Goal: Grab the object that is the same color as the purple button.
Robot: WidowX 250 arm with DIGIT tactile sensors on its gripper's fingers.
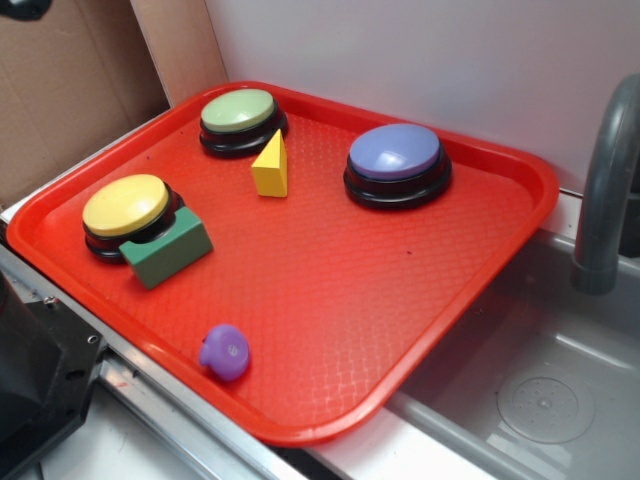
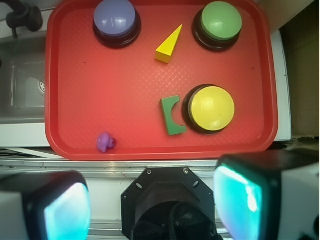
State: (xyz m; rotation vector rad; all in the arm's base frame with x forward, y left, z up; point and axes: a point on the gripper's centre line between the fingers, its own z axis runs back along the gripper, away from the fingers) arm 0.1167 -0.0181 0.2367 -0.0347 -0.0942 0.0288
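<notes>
The object (image 1: 226, 352) is a small glossy purple piece lying near the front edge of the red tray (image 1: 330, 290). In the wrist view the object (image 2: 105, 142) sits at the tray's (image 2: 100, 90) lower left edge. The purple button (image 1: 397, 163) stands at the tray's back right, and appears as the purple button (image 2: 116, 20) at the upper left from above. My gripper (image 2: 155, 202) hangs high over the bench in front of the tray, well short of the object. Its fingers (image 2: 67, 215) are spread wide apart with nothing between them, so it is open.
On the tray are a green button (image 1: 241, 118), a yellow button (image 1: 128, 210), a yellow wedge (image 1: 271, 165) and a green arch block (image 1: 168, 248) touching the yellow button. A sink (image 1: 540, 400) with a grey faucet (image 1: 605, 190) lies right of the tray. The robot base (image 2: 170, 205) is below the gripper.
</notes>
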